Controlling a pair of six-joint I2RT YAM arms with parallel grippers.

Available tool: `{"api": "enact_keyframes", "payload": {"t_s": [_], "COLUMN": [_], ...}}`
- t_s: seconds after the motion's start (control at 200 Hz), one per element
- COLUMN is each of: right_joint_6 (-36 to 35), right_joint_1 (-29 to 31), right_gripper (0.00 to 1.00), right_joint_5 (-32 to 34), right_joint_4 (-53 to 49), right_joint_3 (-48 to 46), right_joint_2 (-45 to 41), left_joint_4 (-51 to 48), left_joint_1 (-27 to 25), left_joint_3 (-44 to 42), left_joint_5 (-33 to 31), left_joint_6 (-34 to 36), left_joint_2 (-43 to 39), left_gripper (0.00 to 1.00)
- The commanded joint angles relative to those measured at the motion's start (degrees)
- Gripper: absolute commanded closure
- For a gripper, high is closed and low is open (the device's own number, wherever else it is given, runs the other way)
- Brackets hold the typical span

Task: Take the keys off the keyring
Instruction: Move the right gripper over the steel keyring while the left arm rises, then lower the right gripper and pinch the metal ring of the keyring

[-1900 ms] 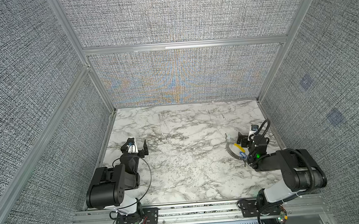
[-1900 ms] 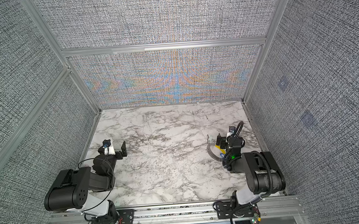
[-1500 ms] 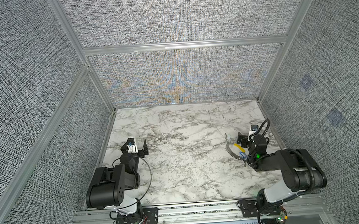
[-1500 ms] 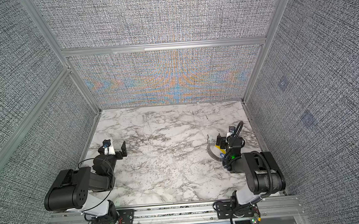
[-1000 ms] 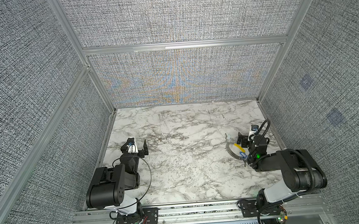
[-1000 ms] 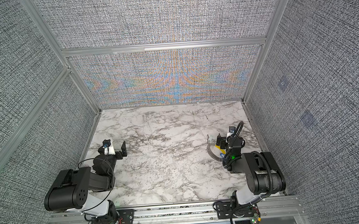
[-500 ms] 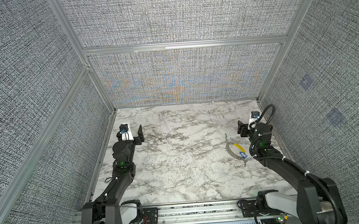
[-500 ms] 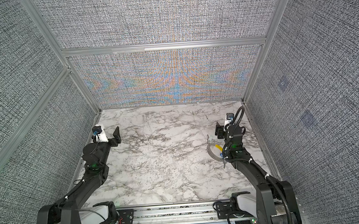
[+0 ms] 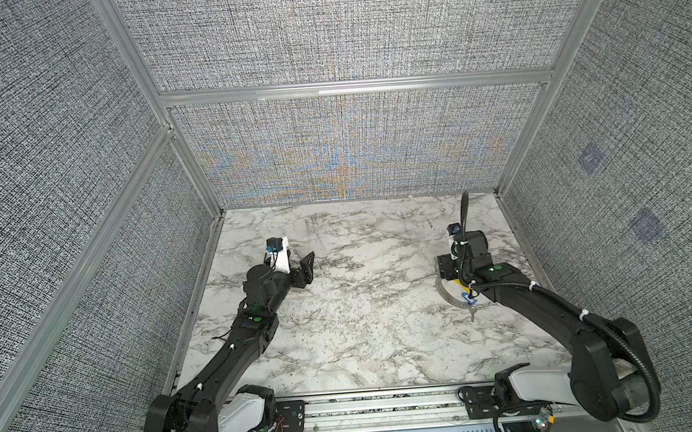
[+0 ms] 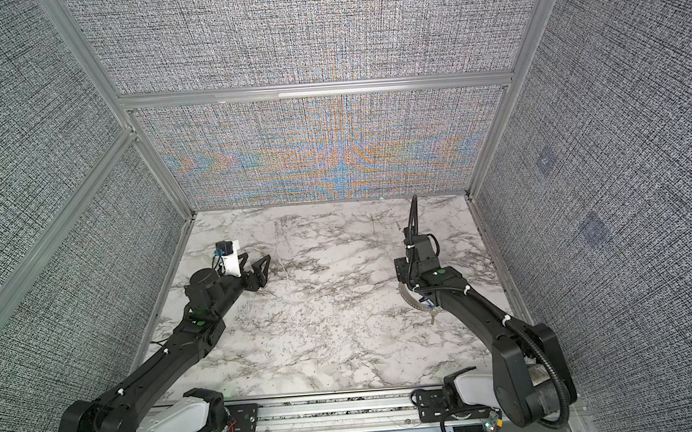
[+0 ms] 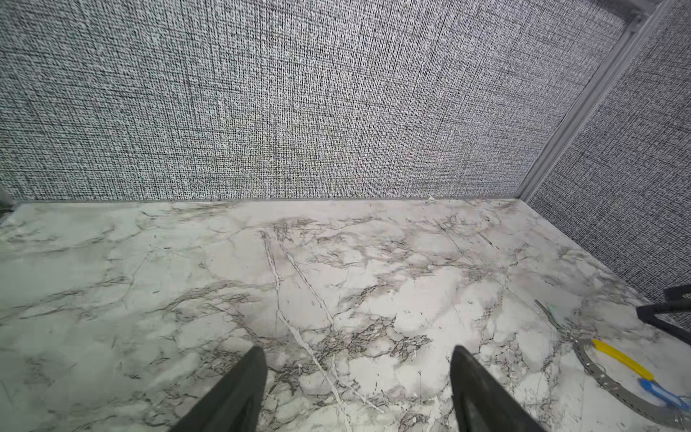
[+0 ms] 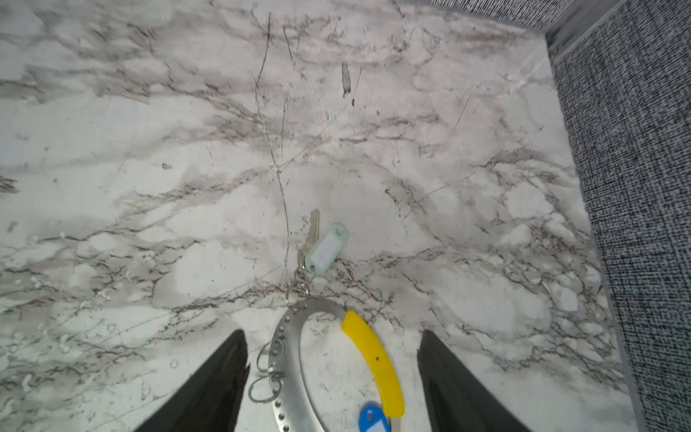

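So the left gripper (image 10: 254,261) hangs over the bare marble table (image 9: 364,316) on the left, jaws wide apart, nothing in them, well apart from the action. Over on the right the keyring (image 12: 289,336) lies flat on the table near the side wall (image 12: 635,187). The right gripper (image 12: 332,333) sits over it, jaws spread, straddling the hoop and its yellow sleeve (image 12: 374,359) without pinching anything. The pale key (image 12: 326,250) lies just ahead of the jaws and the blue key (image 12: 372,418) back nearer the wrist, both hung on tiny split rings (image 12: 297,295). My worry: closing here squeezes the thin hoop, not a key, and it could skid or flip on that slick marble. One arm alone probably just drags the whole bunch around.
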Motion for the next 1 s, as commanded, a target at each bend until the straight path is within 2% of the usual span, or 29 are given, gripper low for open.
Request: {"api": "enact_keyframes", "payload": {"t_s": [0.0,0.1,0.25,0.415,0.575,0.996], "right_joint_6": [1.70,1.96,3.60,5.19,4.97,4.43], "right_joint_1": [0.78,2.18,3.84,4.65,5.35,6.08], "right_gripper": [0.37,0.53,0.63,0.65,0.74,0.80], "right_joint_5": [-0.38,-0.36,1.10,2.66,3.61,10.15], "right_joint_4": [-4.20,-8.36,-11.44,-13.13,-14.48,-17.23], "right_joint_3": [3.09,5.78,8.45,10.86,13.55,17.97], "right_joint_2": [3.15,6.82,10.99,15.57,19.80,26.01], "left_joint_4": [-3.72,-3.13,-2.48,-3.41,-3.28,-3.57], "left_joint_1": [-1.29,-3.03,-4.64,-5.41,-5.58,-5.83], "left_joint_3": [3.03,4.28,5.11,6.33,6.28,6.14], "left_joint_5": [-0.64,-0.59,-0.48,0.37,0.62,0.43], "left_joint_6": [-0.31,-0.33,-0.36,-0.07,0.46,0.62], "left_joint_2": [3.05,4.99,7.50,9.79,10.87,11.61], "left_gripper": [0.23,0.24,0.25,0.26,0.26,0.26]}}
